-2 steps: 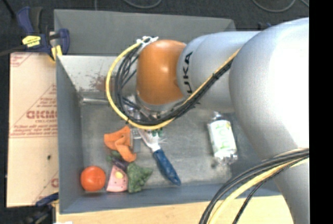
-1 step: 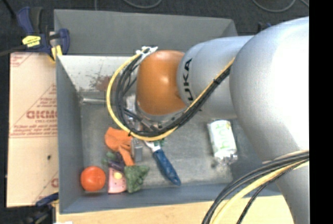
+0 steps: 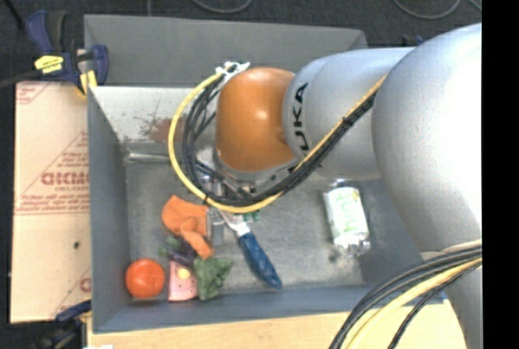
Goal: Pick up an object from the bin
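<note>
Orange crumpled piece point(image 3: 182, 216) sat low on the bin point(image 3: 109, 177) floor, left of centre, touching or nearly touching the left side of my gripper point(image 3: 219, 224). Couldn't tell which from this angle.

Gripper was down close to the floor, right between that orange piece and a blue stick-shaped thing point(image 3: 261, 264). The blue stick lay tilted, upper end with a pale tip just beside my gripper on its right, lower end pointing toward the near wall.

Spread or pressed together: couldn't tell. My orange cover point(image 3: 251, 120) and the yellow and black cables point(image 3: 182, 152) looped around it blocked the view from above (only a bit of grey metal showed under them). Nothing visibly pinched.

Rest of the small heap, just below the orange piece:
- small orange stub point(image 3: 196, 242) against its lower edge
- dark purple bit point(image 3: 180, 256) under that
- green floppy toy point(image 3: 212, 274), touching the pink block point(image 3: 182, 284) on its left
- orange ball point(image 3: 146, 278) beside the pink block, near the bin's near-left corner

White-and-green bottle point(image 3: 346, 217) lay on its side well apart from all that, on the right side of the floor, next to my arm.
</note>
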Controlling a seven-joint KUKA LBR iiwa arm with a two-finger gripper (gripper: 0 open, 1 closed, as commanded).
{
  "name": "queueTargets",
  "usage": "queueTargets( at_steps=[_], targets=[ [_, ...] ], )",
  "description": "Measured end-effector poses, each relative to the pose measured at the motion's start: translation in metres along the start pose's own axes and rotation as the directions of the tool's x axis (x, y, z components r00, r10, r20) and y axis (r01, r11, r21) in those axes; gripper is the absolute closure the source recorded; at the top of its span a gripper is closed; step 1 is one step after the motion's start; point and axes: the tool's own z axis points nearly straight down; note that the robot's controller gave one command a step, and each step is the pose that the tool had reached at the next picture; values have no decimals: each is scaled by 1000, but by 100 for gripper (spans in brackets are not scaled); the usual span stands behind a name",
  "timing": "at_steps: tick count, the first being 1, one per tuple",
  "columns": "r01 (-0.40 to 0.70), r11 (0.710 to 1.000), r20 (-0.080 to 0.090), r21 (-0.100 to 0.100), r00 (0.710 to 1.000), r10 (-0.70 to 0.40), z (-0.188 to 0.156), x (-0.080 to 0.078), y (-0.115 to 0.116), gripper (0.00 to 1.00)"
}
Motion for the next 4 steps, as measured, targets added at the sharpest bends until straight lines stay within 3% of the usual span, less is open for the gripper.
queueTargets(
  at_steps=[1, 2, 4],
  targets=[
    [-20, 1000, 1, 1, 1000, 20, 32, 2, -9, 0],
    [129, 992, 3, 0, 992, -129, 44, 4, -13, 100],
    [127, 992, 3, -1, 992, -127, 41, 5, -13, 100]
  ],
)
